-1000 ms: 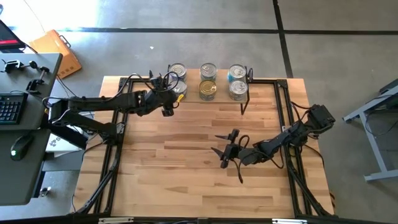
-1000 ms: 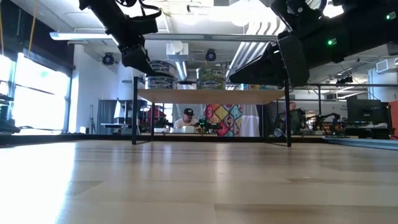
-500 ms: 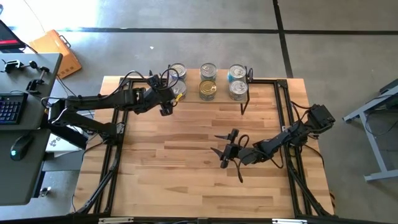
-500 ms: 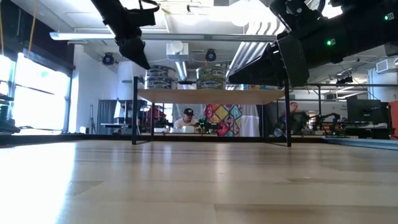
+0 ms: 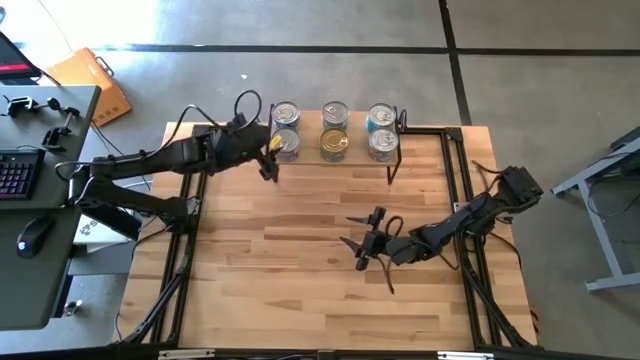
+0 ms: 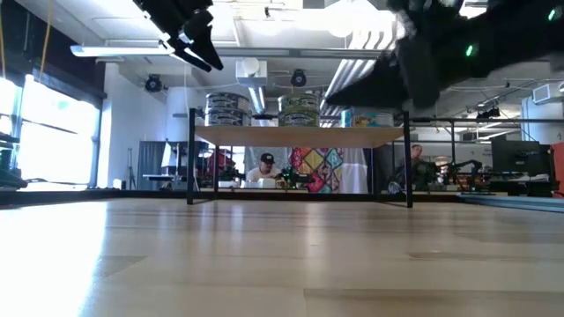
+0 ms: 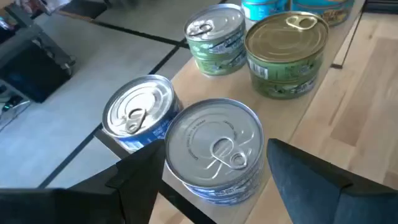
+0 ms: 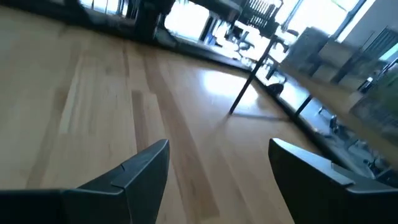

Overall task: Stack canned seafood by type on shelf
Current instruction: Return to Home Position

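The shelf stands at the table's far edge and carries the canned seafood in three columns. Blue-labelled silver tins are at its left. Green-labelled ones, gold-lidded and silver-lidded, sit in the middle, and teal ones at the right. In the low view the tins stand two high. My left gripper hangs open above and just short of the near-left tin, touching nothing. My right gripper waits open over the table's middle.
Bare wooden tabletop spreads in front of the shelf, whose black legs stand on it. A desk with a keyboard and mouse lies off the table's left. People sit in the room beyond.
My left gripper has risen from beside the near-left stack of tins to well above the shelf top. It has drawn back a little toward the table's left and rolled about its own axis, staying open. The tins have kept their places.
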`<state>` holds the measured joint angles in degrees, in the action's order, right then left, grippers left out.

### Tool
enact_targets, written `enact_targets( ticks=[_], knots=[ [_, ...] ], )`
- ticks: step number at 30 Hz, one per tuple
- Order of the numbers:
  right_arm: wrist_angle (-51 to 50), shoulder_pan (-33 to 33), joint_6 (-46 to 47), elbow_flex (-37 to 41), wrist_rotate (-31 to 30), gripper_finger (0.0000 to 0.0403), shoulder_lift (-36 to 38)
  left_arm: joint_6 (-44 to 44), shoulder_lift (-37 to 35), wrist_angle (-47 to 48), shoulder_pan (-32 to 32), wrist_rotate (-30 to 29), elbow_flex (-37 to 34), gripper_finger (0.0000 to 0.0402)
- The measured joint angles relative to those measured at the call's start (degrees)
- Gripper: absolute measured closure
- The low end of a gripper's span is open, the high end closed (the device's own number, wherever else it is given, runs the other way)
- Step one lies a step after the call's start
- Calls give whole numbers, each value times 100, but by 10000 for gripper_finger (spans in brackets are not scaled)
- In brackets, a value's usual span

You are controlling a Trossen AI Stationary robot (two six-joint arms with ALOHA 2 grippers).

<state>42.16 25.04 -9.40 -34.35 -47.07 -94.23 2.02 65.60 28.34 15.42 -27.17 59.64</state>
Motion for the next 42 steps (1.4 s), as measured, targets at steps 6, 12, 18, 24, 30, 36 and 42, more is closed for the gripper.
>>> enact_targets(
  ticks=[6,12,18,24,30,36,42],
  knots=[
    [-649,513,-330,0,-550,135,1180,-331,-112,60,-250,542,2,145],
    [-2944,985,1163,-2,-382,135,2869,-490,-126,-144,-1167,808,-279,162],
    [-4954,641,2446,116,2475,153,4092,-702,-137,-1242,-1991,753,-994,170],
    [-4476,-830,1381,744,4624,225,4753,-645,-167,-2438,-2365,327,-1532,171],
    [-4593,-2109,1269,1140,5387,304,5833,-778,-355,-2531,-2378,181,-1821,171],
    [-4736,-1899,2071,1475,5448,348,6895,-887,-860,-3005,-2370,46,-2506,171],
    [-4466,-1491,1786,2105,5011,380,7705,-896,-1149,-4125,-2407,49,-3221,171]
  ],
)
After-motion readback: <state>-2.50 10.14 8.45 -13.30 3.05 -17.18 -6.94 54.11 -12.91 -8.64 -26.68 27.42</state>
